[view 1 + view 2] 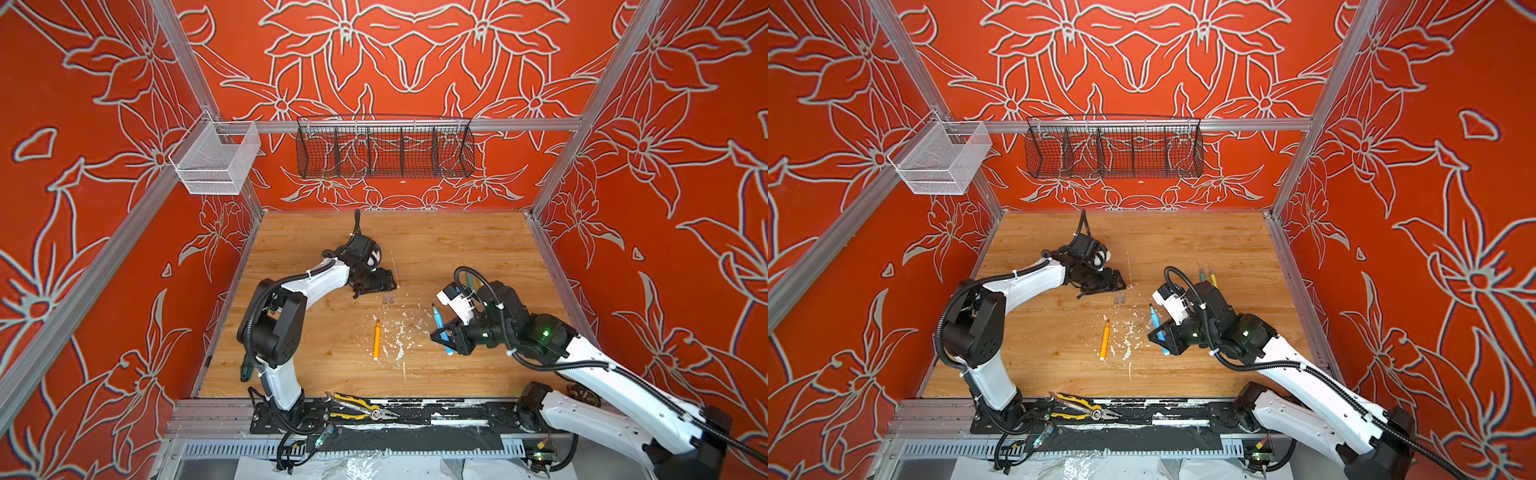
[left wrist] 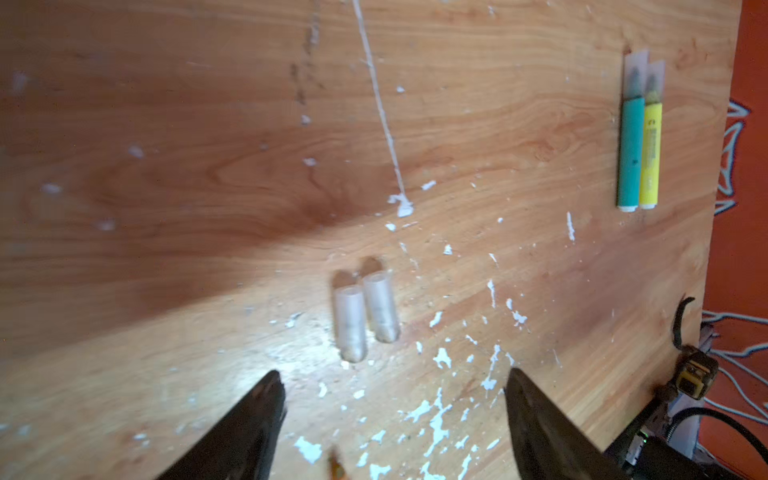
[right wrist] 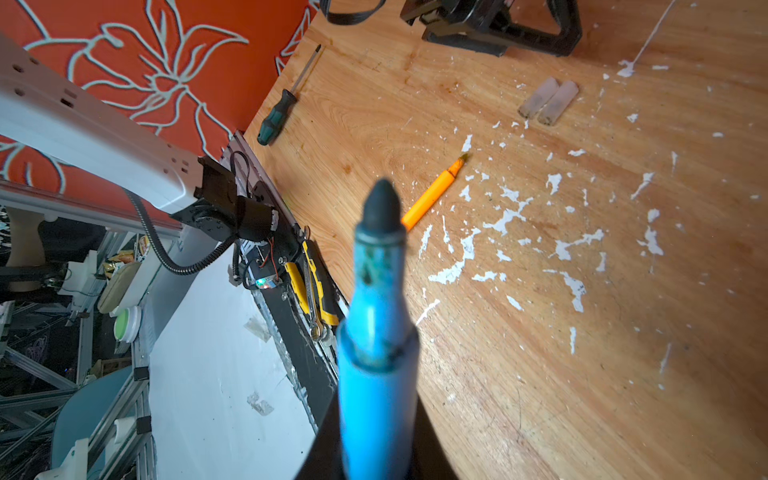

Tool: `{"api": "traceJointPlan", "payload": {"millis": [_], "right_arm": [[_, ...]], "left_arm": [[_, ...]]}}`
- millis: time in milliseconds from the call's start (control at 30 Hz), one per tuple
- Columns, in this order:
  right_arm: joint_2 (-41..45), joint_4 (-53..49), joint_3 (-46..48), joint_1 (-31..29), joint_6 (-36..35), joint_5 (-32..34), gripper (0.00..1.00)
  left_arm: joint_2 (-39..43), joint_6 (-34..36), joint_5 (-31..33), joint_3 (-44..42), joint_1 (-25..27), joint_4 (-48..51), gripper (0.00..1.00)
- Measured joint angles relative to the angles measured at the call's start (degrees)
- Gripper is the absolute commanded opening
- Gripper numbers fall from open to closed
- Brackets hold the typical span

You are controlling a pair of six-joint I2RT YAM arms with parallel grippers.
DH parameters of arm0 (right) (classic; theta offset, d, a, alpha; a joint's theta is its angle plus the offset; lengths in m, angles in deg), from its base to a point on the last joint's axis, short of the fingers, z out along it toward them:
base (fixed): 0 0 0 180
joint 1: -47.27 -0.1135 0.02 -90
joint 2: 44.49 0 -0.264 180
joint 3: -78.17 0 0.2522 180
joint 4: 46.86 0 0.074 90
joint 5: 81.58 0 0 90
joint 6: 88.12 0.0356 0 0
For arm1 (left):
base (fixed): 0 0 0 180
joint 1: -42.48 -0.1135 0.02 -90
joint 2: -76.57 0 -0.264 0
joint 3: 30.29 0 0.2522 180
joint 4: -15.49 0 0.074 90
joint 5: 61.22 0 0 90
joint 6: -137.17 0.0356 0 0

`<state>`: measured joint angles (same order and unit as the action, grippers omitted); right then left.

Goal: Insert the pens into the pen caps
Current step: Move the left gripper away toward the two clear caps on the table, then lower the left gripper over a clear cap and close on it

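In a top view two caps (image 1: 388,297) lie mid-frame on the table (image 1: 457,249), a pen (image 1: 376,340) below them, pliers (image 1: 358,406) lower still.

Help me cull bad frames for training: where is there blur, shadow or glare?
Left wrist view: motion-smeared, pen caps ghosted, broad shadow and a glare patch on the table. Right wrist view: blue pen soft, table sharp. Both top views: crisp.

left arm (image 1: 324,280) and right arm (image 1: 594,353) show white shells, black joints and black ribbed cables (image 1: 557,368).
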<state>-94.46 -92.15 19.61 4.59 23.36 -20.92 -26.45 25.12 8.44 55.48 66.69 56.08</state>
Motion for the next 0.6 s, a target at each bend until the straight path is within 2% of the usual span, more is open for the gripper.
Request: {"api": "traceJointPlan", "payload": {"millis": [200, 600], "right_arm": [[0.7, -0.9, 1.4, 0.0, 0.0, 0.7, 0.0], [2.6, -1.2, 2.3, 0.0, 0.0, 1.1, 0.0]], "left_arm": [[-3.3, -0.6, -0.1, 4.2, 1.8, 1.8, 0.62], [-11.2, -0.7, -0.2, 11.0, 4.5, 4.7, 0.59]]}}
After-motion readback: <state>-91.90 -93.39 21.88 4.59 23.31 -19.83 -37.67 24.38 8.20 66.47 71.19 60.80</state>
